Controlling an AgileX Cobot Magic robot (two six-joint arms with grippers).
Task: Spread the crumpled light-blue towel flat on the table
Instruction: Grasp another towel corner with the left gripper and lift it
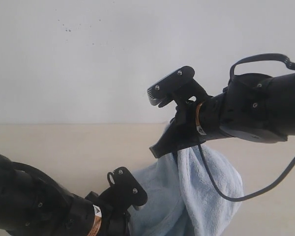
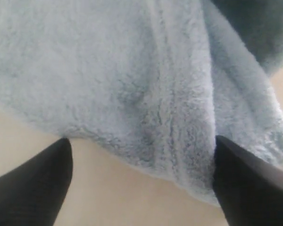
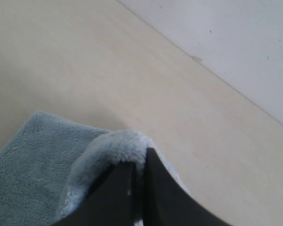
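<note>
My left end effector (image 2: 141, 141) sat low on the left, its fingers spread wide. The towel (image 1: 187, 196) lay just ahead of them, ungripped. The pale blue towel hung bunched near the middle, draping down toward the bench (image 1: 49, 147). On the right, my right end effector (image 3: 139, 162) was pressed together, pinching a fold of the towel's edge above the bench.

Towel (image 1: 206, 196): pale-blue, fluffy, crumpled; one fold raised, rest draping, approx 5 o'clock on table (image 1: 64, 147), smooth pale beige.
</note>
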